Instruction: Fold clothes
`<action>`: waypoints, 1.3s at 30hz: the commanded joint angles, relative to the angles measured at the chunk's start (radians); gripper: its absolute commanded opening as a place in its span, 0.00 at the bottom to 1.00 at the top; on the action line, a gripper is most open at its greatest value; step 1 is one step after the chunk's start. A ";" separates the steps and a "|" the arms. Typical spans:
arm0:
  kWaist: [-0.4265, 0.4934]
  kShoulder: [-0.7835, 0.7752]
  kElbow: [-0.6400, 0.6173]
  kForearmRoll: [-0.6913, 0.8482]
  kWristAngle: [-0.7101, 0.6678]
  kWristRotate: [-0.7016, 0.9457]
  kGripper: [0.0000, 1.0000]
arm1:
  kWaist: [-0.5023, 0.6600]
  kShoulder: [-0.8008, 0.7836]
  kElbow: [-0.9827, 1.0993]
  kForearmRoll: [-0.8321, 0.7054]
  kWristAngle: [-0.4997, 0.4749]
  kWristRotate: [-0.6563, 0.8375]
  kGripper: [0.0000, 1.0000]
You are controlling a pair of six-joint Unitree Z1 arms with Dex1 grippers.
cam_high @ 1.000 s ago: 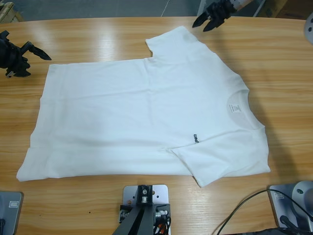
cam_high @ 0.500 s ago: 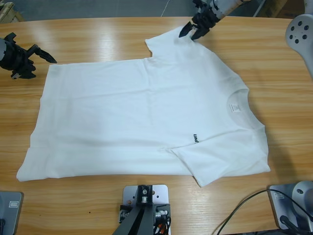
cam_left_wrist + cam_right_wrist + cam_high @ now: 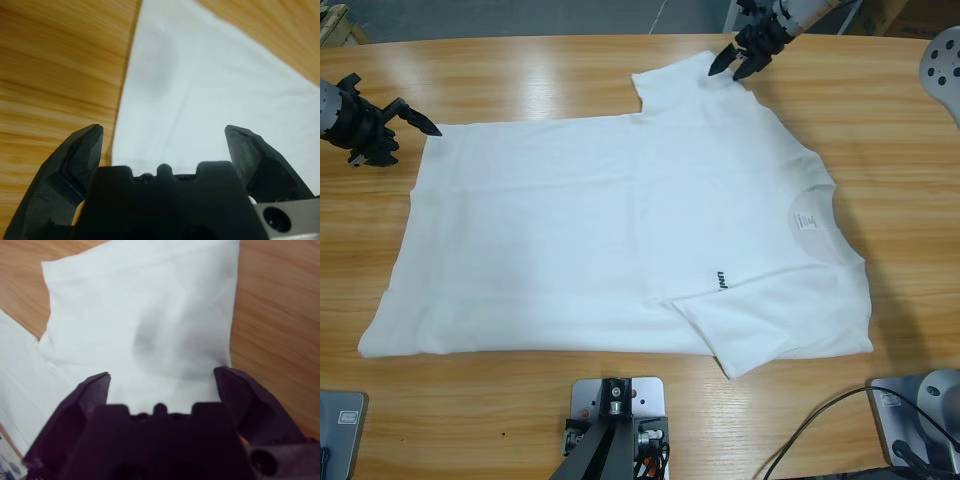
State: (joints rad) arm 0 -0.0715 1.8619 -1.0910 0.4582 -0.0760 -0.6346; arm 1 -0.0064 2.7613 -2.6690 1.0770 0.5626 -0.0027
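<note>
T-shirt (image 3: 600,240): plain white, small dark chest lettering (image 3: 719,281)
Table (image 3: 520,80): light brown wood grain, glossy
Left gripper (image 3: 415,117): black
Right gripper (image 3: 732,66): black

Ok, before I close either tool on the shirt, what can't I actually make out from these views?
- Chest lettering, high view: cut off by the folded-over sleeve.
- Neck label, high view: print too small to read.
- Left tool, left wrist view: its own body hides the T-shirt edge nearest it; contact unclear.
- Right tool, right wrist view: the same at the far sleeve.
</note>
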 commanded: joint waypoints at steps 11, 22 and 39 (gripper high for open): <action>-0.031 0.064 0.044 -0.011 0.024 -0.016 0.93 | -0.029 -0.053 -0.239 0.060 -0.005 -0.010 0.87; -0.031 0.064 0.056 -0.021 0.025 -0.016 0.93 | -0.088 0.031 -0.239 0.118 -0.042 -0.011 0.87; -0.031 0.063 0.079 -0.031 0.027 -0.023 0.93 | -0.031 0.068 -0.239 0.169 0.052 0.020 0.85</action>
State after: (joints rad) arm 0 -0.0930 1.8769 -1.0543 0.4455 -0.0629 -0.6436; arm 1 -0.0621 2.7329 -2.6520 1.2307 0.5791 -0.0001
